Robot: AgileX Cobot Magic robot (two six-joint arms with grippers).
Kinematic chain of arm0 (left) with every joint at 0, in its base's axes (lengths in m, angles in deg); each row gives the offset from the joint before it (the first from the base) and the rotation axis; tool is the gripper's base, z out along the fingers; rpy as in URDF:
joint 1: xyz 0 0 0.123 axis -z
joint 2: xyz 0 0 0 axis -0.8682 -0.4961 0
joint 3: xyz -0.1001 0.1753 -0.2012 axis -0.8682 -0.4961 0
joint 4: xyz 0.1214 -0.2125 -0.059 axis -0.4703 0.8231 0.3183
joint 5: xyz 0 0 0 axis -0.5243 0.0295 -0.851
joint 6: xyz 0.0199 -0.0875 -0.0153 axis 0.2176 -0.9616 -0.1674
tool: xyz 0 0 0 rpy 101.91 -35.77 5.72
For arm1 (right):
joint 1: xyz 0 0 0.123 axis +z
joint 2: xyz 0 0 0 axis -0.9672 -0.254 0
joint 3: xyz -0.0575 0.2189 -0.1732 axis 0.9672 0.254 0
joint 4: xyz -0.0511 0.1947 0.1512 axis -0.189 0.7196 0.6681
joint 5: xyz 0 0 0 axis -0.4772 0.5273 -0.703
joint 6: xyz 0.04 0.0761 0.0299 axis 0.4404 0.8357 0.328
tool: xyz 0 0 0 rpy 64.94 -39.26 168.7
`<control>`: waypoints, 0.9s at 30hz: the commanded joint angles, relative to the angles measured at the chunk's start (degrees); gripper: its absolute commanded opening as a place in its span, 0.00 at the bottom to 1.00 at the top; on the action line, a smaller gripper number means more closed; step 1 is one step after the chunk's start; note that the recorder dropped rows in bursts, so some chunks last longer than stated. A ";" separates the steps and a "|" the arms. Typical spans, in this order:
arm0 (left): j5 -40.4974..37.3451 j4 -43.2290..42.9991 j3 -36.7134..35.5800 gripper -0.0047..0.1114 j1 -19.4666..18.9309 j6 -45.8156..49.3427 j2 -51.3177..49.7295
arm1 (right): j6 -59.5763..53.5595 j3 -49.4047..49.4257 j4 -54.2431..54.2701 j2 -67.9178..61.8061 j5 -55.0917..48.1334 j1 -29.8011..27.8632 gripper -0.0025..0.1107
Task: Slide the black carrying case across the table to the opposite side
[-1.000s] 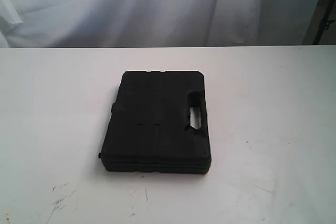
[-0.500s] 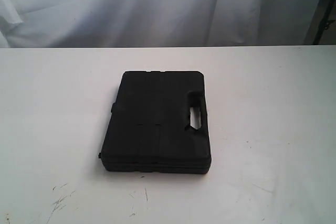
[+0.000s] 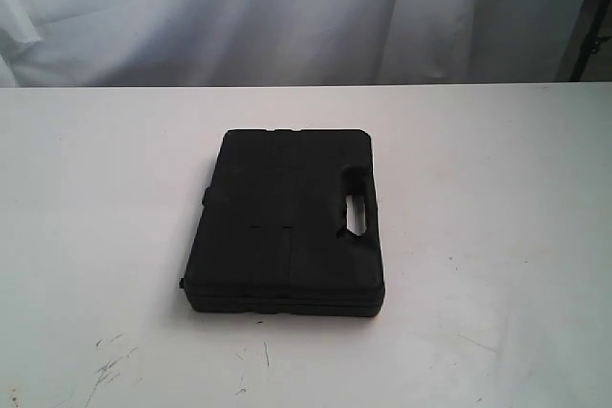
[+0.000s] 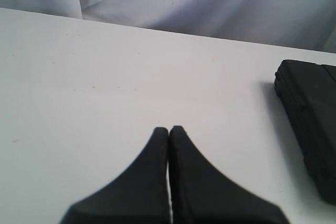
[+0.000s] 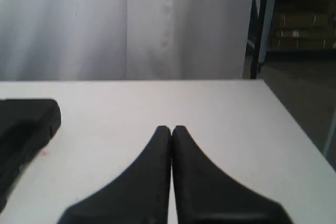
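A black carrying case (image 3: pixel 285 222) lies flat near the middle of the white table (image 3: pixel 497 169), its handle cut-out on the right side. Neither arm shows in the exterior view. In the left wrist view my left gripper (image 4: pixel 169 128) is shut with nothing in it, over bare table, and a corner of the case (image 4: pixel 310 119) sits well apart from it. My right gripper (image 5: pixel 171 128) is likewise shut and empty, with the case's edge (image 5: pixel 23 127) off to one side, not touching.
A white curtain (image 3: pixel 287 11) hangs behind the table's far edge. Dark scuff marks (image 3: pixel 110 365) lie near the front left. The table's right edge (image 5: pixel 294 119) drops off to a dark floor and shelving. A tiny red spot (image 5: pixel 44 153) sits beside the case.
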 commanded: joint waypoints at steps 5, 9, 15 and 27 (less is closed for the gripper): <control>0.16 -0.15 -0.27 0.04 -0.05 0.09 0.26 | -2.24 0.15 -2.53 0.15 14.96 -0.18 0.02; 0.16 -0.15 -0.27 0.04 -0.05 0.09 0.26 | 10.81 -0.19 2.63 0.15 34.44 -0.07 0.02; 0.16 -0.15 -0.27 0.04 -0.05 -0.03 0.26 | 11.36 -22.14 2.52 -6.20 18.39 -0.07 0.02; 0.16 -0.15 -0.27 0.04 -0.05 0.09 0.26 | 8.58 -38.86 6.82 -37.83 -14.56 -0.07 0.02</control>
